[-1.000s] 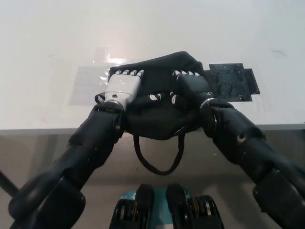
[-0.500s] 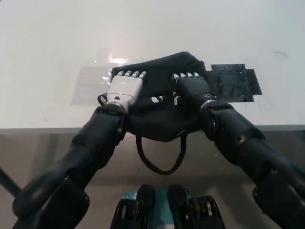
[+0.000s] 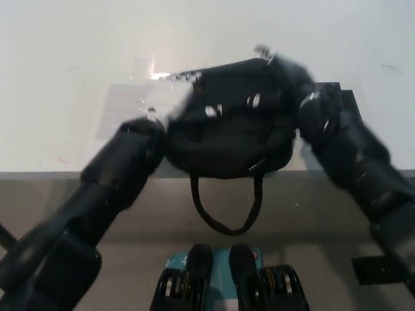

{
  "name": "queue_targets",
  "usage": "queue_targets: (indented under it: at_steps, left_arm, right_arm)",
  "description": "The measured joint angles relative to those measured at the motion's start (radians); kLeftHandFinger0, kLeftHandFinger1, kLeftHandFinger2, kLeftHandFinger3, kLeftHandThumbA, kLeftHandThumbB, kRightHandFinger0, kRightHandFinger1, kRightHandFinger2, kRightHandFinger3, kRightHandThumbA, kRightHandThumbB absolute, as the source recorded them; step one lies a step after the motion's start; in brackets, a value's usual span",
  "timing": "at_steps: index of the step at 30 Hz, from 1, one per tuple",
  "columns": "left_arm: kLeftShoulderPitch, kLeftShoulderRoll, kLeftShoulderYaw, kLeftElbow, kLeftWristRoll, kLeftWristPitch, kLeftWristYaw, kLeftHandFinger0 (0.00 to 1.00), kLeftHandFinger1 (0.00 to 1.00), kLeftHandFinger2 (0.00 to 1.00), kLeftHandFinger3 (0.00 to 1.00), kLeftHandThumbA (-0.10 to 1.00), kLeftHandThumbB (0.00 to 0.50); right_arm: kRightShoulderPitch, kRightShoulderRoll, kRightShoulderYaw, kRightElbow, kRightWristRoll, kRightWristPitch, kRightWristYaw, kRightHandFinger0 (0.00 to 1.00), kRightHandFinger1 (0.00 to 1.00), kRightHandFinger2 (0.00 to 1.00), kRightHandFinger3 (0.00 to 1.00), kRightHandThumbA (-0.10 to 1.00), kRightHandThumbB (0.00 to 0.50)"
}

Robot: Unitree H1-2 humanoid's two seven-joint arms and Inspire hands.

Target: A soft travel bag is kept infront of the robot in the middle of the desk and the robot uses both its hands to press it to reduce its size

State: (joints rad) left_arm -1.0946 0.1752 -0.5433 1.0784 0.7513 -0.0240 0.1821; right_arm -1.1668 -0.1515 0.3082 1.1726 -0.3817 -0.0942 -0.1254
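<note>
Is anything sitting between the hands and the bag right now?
Nothing visible does. The picture is motion-blurred, but both arms reach straight to the black travel bag at the desk edge: left hand at its left, right hand at its upper right.

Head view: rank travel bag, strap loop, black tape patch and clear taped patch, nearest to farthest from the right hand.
The frame is motion-blurred, so the ranking is coarse.
1. Travel bag: mid-desk, against the right hand.
2. Black tape patch: on the desk just right of the hand.
3. Strap loop, hanging off the near desk edge, and clear taped patch, far left: too close to call.
</note>
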Motion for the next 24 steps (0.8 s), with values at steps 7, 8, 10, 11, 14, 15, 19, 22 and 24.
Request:
queue_targets:
  at_steps: [7, 8, 10, 11, 14, 15, 19, 22, 24]
  left_arm:
    - [-0.102, 0.078, 0.121, -0.193, -0.059, 0.001, -0.067, 1.00, 1.00, 1.00, 1.00, 1.00, 0.100]
    - [-0.118, 0.091, 0.139, -0.237, -0.066, 0.003, -0.078, 1.00, 1.00, 1.00, 1.00, 1.00, 0.103]
    - [-0.135, 0.107, 0.166, -0.296, -0.075, 0.010, -0.096, 1.00, 1.00, 1.00, 1.00, 1.00, 0.105]
    - [-0.143, 0.115, 0.177, -0.325, -0.079, 0.013, -0.104, 1.00, 1.00, 1.00, 1.00, 1.00, 0.103]
    - [-0.145, 0.134, 0.211, -0.402, -0.093, 0.019, -0.123, 1.00, 1.00, 1.00, 1.00, 1.00, 0.104]
    - [-0.140, 0.139, 0.222, -0.428, -0.097, 0.023, -0.131, 1.00, 1.00, 1.00, 1.00, 1.00, 0.100]
    - [-0.094, 0.163, 0.258, -0.557, -0.111, 0.035, -0.164, 1.00, 1.00, 1.00, 1.00, 1.00, 0.088]
    - [-0.038, 0.174, 0.286, -0.655, -0.124, 0.045, -0.185, 1.00, 1.00, 1.00, 1.00, 1.00, 0.105]
    - [0.018, 0.176, 0.307, -0.734, -0.140, 0.053, -0.199, 1.00, 1.00, 1.00, 1.00, 1.00, 0.117]
  right_arm:
    - [-0.049, -0.055, -0.180, -0.268, 0.096, 0.046, 0.069, 1.00, 1.00, 1.00, 1.00, 1.00, 0.225]
    - [-0.049, -0.060, -0.198, -0.315, 0.108, 0.058, 0.079, 1.00, 1.00, 1.00, 1.00, 1.00, 0.225]
    - [-0.048, -0.067, -0.228, -0.393, 0.128, 0.079, 0.094, 1.00, 1.00, 1.00, 1.00, 1.00, 0.252]
    - [-0.046, -0.069, -0.238, -0.434, 0.137, 0.091, 0.102, 1.00, 1.00, 1.00, 1.00, 1.00, 0.266]
    - [-0.035, -0.074, -0.257, -0.555, 0.151, 0.128, 0.118, 1.00, 1.00, 1.00, 1.00, 1.00, 0.280]
    - [-0.029, -0.075, -0.260, -0.596, 0.155, 0.139, 0.123, 1.00, 1.00, 1.00, 1.00, 1.00, 0.266]
    - [0.014, -0.077, -0.271, -0.755, 0.170, 0.174, 0.145, 1.00, 1.00, 1.00, 1.00, 1.00, 0.230]
    - [0.064, -0.077, -0.272, -0.859, 0.177, 0.193, 0.156, 1.00, 1.00, 1.00, 1.00, 1.00, 0.212]
    - [0.109, -0.077, -0.272, -0.935, 0.181, 0.206, 0.164, 1.00, 1.00, 1.00, 1.00, 1.00, 0.229]
